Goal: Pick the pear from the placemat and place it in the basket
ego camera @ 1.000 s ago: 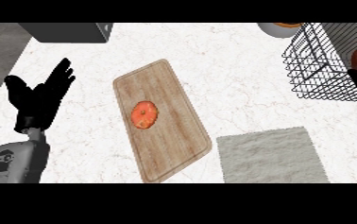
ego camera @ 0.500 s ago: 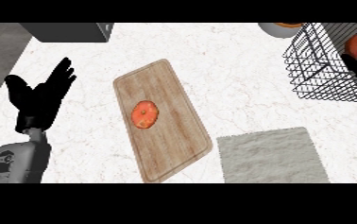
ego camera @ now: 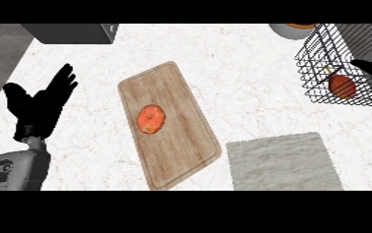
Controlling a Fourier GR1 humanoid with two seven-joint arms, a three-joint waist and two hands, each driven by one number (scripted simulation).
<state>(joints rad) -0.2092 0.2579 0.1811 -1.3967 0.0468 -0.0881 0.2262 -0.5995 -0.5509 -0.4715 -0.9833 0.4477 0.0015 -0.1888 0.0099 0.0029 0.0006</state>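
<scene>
A reddish-brown pear (ego camera: pixel 341 85) with a short stem shows inside the black wire basket (ego camera: pixel 320 55) at the right edge. A black part of my right hand (ego camera: pixel 362 66) sits just above and to the right of the pear, mostly cut off by the edge of the view. I cannot tell whether it touches the pear. The grey placemat (ego camera: pixel 285 161) lies at the lower right with nothing on it. At the far left my left hand (ego camera: pixel 40 104) rests open, fingers up.
A wooden cutting board (ego camera: pixel 174 143) lies slantwise in the middle with an orange round fruit (ego camera: pixel 150 119) on it. A dark box (ego camera: pixel 73 33) stands at the back left. A grey bowl (ego camera: pixel 291 30) with something orange in it stands behind the basket.
The pear now shows inside the basket at the right with a bit of my right hand. The left hand has stayed put.
</scene>
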